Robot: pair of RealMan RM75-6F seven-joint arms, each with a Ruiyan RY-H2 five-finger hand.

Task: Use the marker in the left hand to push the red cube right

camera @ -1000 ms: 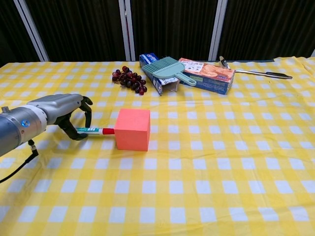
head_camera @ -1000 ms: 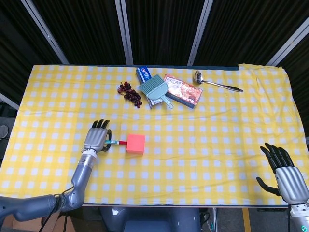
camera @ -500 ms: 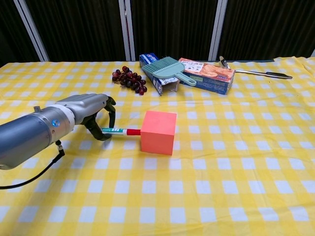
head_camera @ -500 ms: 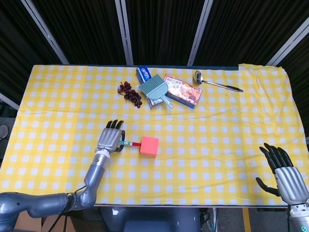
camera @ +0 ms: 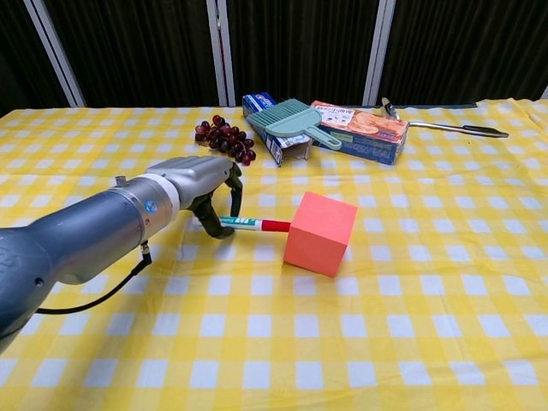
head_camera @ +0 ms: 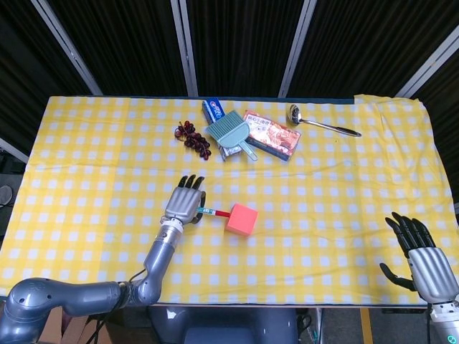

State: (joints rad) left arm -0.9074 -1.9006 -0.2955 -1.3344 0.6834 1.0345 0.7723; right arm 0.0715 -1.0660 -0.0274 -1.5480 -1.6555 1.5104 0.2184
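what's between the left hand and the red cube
Only the slim green, white and red marker, gripped by the left hand, its red tip touching the red cube. Both views show it.

Your table (head_camera: 86, 179) in yellow check cloth, red cube (head_camera: 242, 218) resting near its middle, grapes (head_camera: 194, 136), toothpaste box (head_camera: 216, 115), green dustpan brush (head_camera: 231, 134), snack packet (head_camera: 271, 134) and ladle (head_camera: 320, 123) along your far edge.
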